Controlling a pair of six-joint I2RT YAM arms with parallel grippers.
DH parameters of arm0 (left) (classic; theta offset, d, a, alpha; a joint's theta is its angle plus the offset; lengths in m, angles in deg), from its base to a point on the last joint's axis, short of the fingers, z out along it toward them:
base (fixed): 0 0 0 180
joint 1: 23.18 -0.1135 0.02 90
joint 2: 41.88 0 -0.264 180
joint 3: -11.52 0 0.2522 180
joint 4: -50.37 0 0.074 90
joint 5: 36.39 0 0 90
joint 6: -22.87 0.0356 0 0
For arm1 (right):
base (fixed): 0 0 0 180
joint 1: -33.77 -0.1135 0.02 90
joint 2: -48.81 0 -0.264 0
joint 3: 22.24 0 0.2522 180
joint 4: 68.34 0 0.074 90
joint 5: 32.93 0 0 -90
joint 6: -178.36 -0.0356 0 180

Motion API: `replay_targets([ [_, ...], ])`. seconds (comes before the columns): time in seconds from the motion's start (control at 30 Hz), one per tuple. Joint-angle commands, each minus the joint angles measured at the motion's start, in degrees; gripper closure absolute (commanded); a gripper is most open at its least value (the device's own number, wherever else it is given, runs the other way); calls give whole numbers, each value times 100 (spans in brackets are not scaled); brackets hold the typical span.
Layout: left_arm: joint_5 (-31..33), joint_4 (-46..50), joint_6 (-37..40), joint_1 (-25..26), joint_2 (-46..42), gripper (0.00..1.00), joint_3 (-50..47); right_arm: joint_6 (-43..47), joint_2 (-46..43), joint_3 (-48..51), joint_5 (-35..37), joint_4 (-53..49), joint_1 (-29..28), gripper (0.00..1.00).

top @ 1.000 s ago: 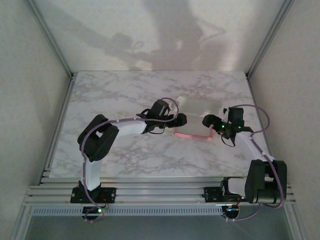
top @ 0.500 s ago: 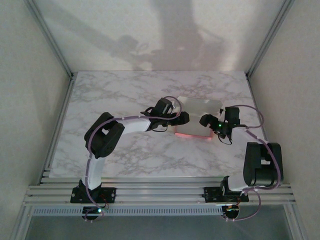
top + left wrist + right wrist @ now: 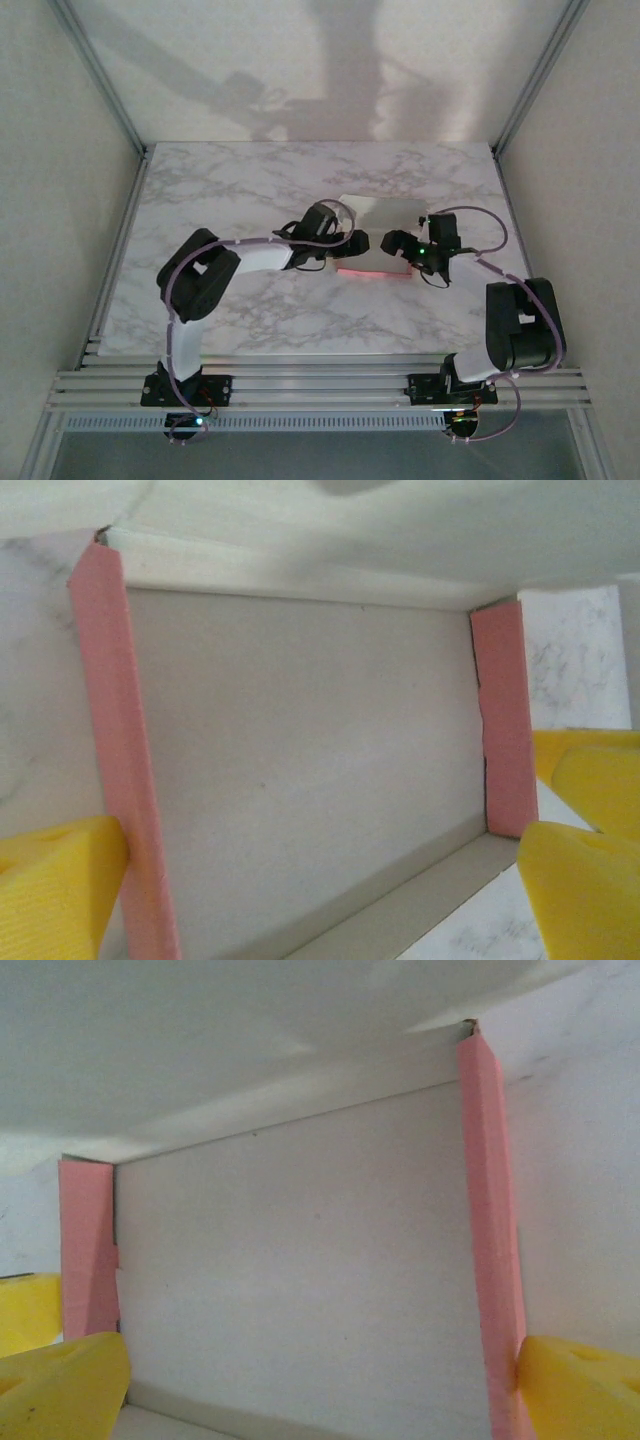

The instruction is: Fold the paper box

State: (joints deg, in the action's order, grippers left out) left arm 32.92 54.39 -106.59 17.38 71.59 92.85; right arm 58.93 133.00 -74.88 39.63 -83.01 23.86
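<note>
Left hand (image 3: 360, 241) and right hand (image 3: 391, 244) face inward, jaws spread wide (seemingly level).

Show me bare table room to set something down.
Free on the table: the far strip behind the box, the left side beyond the left arm, the near middle. Crowded: where left end effector and right end effector flank the box.

Catalogue entry: two table-mounted arms, matched pair.
- left arm (image 3: 258, 257): white tubular links, bulky black joint housings, black base block.
- right arm (image 3: 520, 325): same build and colours; black elbow housing is bulkiest part.
- thin lilac cables (image 3: 165, 295): loose loops along outside of each arm.
- left gripper (image 3: 361, 242), right gripper (image 3: 393, 243): black bodies.
- small green indicator light (image 3: 423, 251): on right wrist.
- yellow finger pads (image 3: 56, 888): fine ribbed texture, rounded edges; identical on right wrist (image 3: 62, 1385).
</note>
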Motion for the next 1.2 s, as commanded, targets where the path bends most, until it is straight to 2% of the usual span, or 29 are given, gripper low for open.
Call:
replay_targets([
  [0.0,130,-27,-157,-30,-497,1,-529,-253,112,-128,-59,165,-387,1],
  [0.3,906,347,0,-250,-1452,1,-1633,-824,376,-418,415,371,-1511,1],
  [0.53,1109,469,160,-659,-1917,0,-2200,-1187,435,-437,809,417,-2065,1],
  [0.7,1183,662,369,-797,-2248,1,-2349,-1060,142,-354,1039,263,-2083,1],
  [0.87,1172,988,770,-874,-2815,2,-2397,-370,-586,-53,1136,-55,-2047,2],
  [1.03,835,1331,1148,-1120,-3192,1,-2235,441,-1396,-31,999,-728,-1874,1],
  [1.17,681,1678,1416,-1437,-3342,1,-1941,967,-1704,-289,763,-1250,-1584,1],
])
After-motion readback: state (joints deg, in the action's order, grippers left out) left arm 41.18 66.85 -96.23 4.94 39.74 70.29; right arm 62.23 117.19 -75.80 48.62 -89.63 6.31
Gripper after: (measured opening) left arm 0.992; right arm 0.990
